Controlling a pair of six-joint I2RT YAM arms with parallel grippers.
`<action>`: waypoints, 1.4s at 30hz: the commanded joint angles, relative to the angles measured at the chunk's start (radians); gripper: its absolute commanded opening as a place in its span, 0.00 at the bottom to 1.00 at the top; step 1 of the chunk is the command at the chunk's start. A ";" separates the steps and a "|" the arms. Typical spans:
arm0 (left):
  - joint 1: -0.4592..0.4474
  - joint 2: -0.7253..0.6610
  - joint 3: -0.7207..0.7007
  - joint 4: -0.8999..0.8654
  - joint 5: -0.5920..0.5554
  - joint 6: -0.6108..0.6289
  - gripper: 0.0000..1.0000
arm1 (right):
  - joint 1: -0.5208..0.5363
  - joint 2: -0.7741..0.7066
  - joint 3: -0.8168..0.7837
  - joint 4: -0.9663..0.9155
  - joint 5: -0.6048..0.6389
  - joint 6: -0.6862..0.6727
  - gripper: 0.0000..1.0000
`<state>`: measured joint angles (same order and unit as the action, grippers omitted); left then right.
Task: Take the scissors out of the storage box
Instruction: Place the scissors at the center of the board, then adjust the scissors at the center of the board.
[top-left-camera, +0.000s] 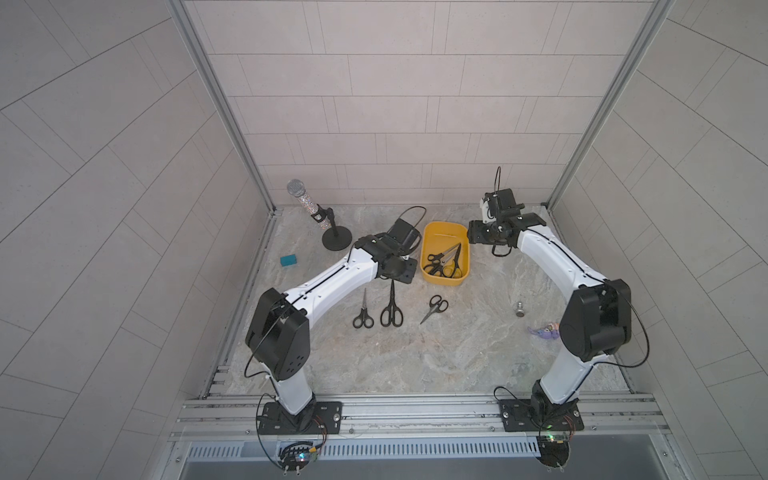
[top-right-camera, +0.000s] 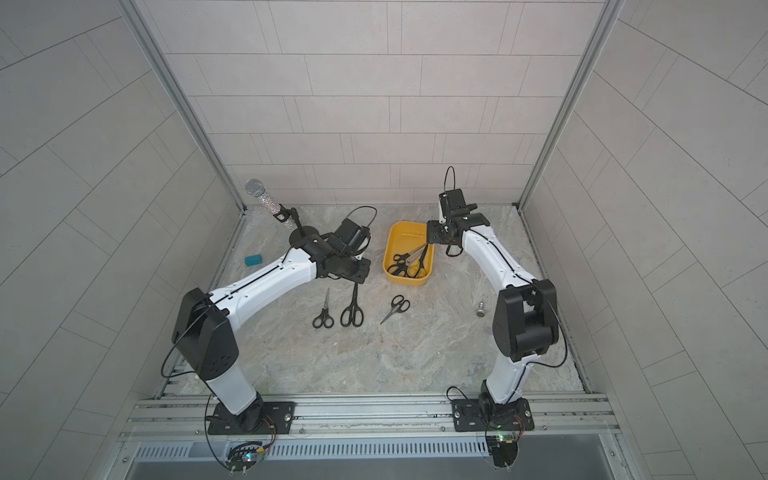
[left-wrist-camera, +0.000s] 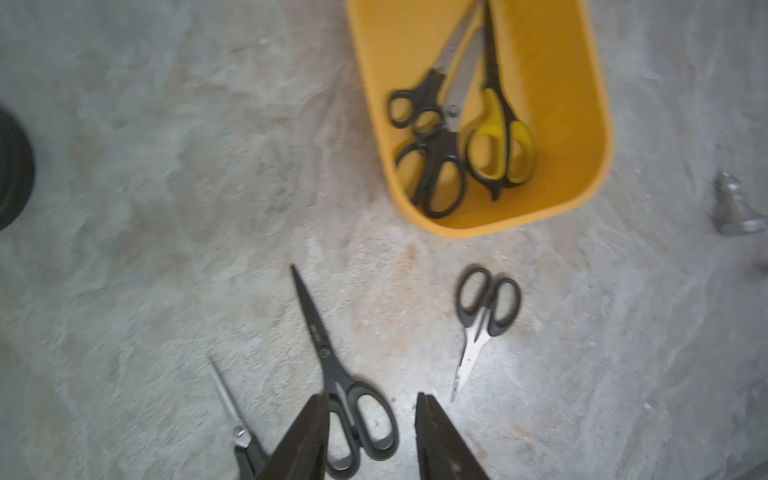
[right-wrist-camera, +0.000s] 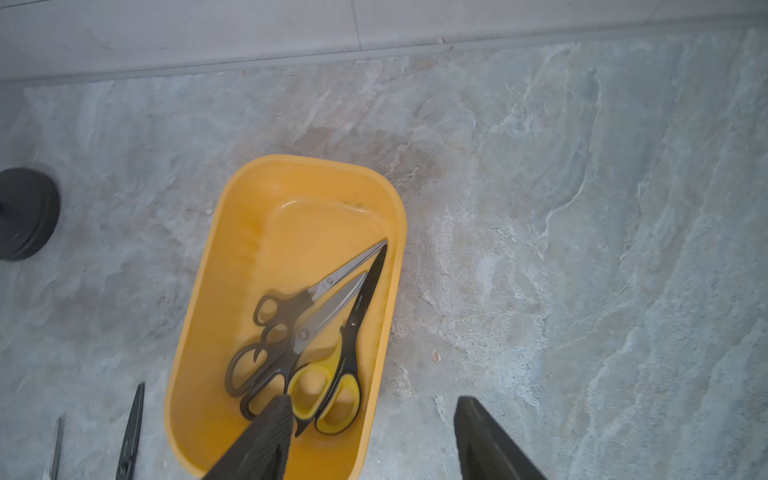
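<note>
Three scissors (top-left-camera: 446, 262) sit in box (top-left-camera: 442, 281), handles bunched at its 6 o'clock end, blades toward 1. Three more (top-left-camera: 391, 309) lie out on table (top-left-camera: 415, 353), 7 o'clock of box. Right gripper (right-wrist-camera: 374, 400) hangs over box's 3 o'clock side, jaws wide, empty. Left gripper (left-wrist-camera: 371, 399) is above the table pairs, jaws apart, empty. Best bet: right drops on yellow pair (right-wrist-camera: 328, 386), pinches near pivot, lifts straight up so black loops don't snag.

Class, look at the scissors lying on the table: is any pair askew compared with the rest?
Yes: the small pair nearest the storage box lies slanted with its blades toward the front, while the slim pair and the black-bladed pair beside it lie nearly parallel, blades toward the back.
</note>
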<state>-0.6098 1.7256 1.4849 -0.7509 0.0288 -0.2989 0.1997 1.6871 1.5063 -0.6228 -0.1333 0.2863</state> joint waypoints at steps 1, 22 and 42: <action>0.085 -0.023 -0.003 -0.086 -0.025 -0.046 0.41 | 0.075 -0.086 -0.096 -0.149 -0.074 -0.146 0.64; 0.200 -0.190 -0.131 -0.093 0.018 -0.035 0.41 | 0.422 -0.047 -0.290 -0.255 0.043 -0.406 0.56; 0.220 -0.146 -0.063 -0.133 0.016 0.015 0.41 | 0.442 0.130 -0.257 -0.109 0.069 -0.466 0.51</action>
<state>-0.3985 1.5730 1.4033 -0.8520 0.0448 -0.3016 0.6350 1.7954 1.2228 -0.7410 -0.0834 -0.1585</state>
